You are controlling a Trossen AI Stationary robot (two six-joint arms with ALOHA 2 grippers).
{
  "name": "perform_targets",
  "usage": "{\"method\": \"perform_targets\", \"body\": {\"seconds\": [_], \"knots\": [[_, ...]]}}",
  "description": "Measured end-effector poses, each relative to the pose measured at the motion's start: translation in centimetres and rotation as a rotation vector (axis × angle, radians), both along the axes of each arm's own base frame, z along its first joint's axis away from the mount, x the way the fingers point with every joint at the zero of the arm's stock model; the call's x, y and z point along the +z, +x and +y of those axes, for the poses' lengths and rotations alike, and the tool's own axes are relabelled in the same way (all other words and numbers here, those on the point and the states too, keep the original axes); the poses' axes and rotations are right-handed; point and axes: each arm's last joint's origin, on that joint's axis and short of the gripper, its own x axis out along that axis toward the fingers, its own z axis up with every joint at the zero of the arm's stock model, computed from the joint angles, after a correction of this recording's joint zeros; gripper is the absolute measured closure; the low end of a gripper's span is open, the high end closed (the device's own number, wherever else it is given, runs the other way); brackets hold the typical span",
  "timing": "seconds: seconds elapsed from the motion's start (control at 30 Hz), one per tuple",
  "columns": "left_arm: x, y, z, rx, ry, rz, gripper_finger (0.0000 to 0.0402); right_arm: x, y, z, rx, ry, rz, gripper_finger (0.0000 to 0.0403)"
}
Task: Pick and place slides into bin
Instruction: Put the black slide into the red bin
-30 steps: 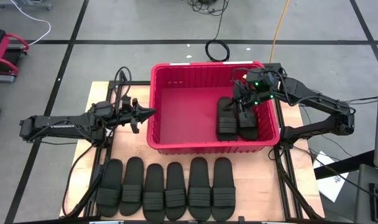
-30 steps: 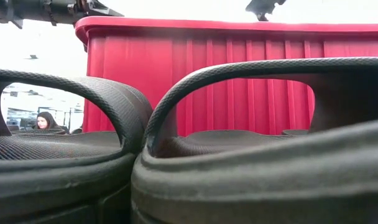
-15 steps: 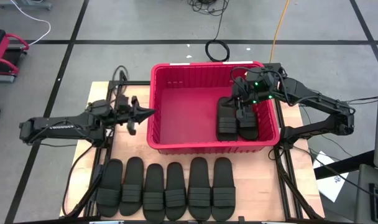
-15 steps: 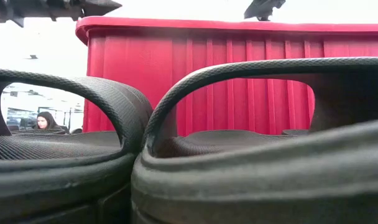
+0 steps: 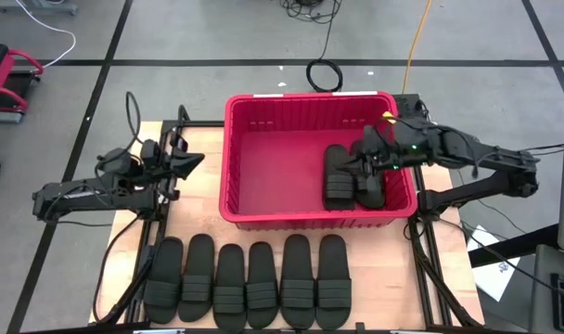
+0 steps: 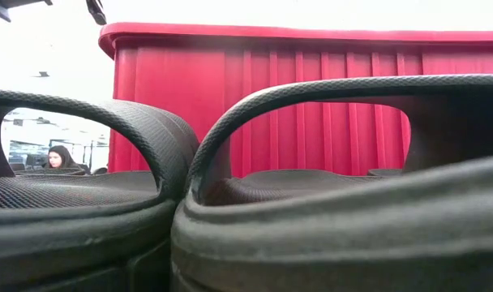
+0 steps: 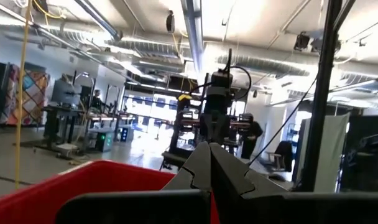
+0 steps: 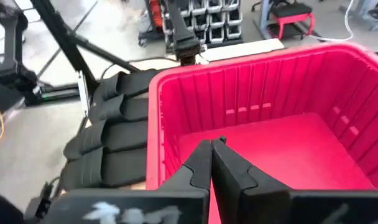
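The right gripper is hovering over the right half of the bin, its fingers pressed together and holding nothing. Directly beneath it, two slides are lying side by side on the bin's floor, close to the right wall. In the right wrist view the closed fingertips are pointing across the bin's bare red floor toward its far wall, and to the left of the bin a row of slides is showing on the bench.

The left gripper is hanging outside the bin, just beside its left wall, with its fingers likewise shut tight and empty. In the left wrist view the closed tip is sitting above the bin's red rim, pointing out into the room.

On the wooden bench in front of the bin, six slides are lying in a neat row, parallel and touching or nearly touching one another, heels toward the bin. The low view is looking through the arched straps of two of these slides at the bin's ribbed front wall. A person is showing far off in the room behind the bench.
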Motion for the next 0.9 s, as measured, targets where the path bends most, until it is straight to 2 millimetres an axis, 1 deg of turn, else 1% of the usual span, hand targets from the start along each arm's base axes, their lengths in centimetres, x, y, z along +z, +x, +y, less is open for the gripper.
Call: {"method": "perform_targets", "body": {"seconds": [0.07,0.17,0.3,0.37,0.43,0.53,0.7,0.77,0.83,0.9], "knots": [[0.0,0.0,0.0,-0.02,-0.025,-0.004,0.0401,0.2,-0.4,0.3,-0.01,0.019,-0.012,0.0403],[-0.1,0.1,-0.2,-0.095,-0.062,0.007,0.0401,0.5,-0.8,0.8,0.005,0.044,-0.025,0.0403],[-0.3,0.3,-0.5,-0.196,-0.04,0.039,0.0401,0.8,-1.6,1.0,0.011,0.057,-0.048,0.0403],[0.0,0.4,-0.7,-0.234,-0.038,0.054,0.0401,1.0,-1.9,1.0,0.011,0.048,-0.055,0.0403],[1.3,0.7,-1.0,-0.264,-0.037,0.075,0.0401,1.1,-2.4,1.0,0.016,0.032,-0.062,0.0403],[4.4,2.0,-1.6,-0.287,-0.005,0.149,0.0401,1.3,-3.2,1.0,0.024,0.012,-0.067,0.0403],[8.8,6.2,-3.0,-0.243,0.07,0.372,0.0401,1.2,-4.5,1.1,0.038,-0.02,-0.035,0.0403],[10.0,7.8,-3.5,-0.197,0.104,0.44,0.0401,1.2,-5.1,1.1,0.042,-0.024,-0.031,0.0403],[11.5,8.8,-3.8,-0.15,0.12,0.426,0.0401,1.1,-5.7,1.1,0.047,-0.024,-0.014,0.0403],[12.7,9.5,-4.1,-0.122,0.128,0.405,0.0401,1.0,-6.4,1.2,0.062,-0.018,0.001,0.0403]]}}
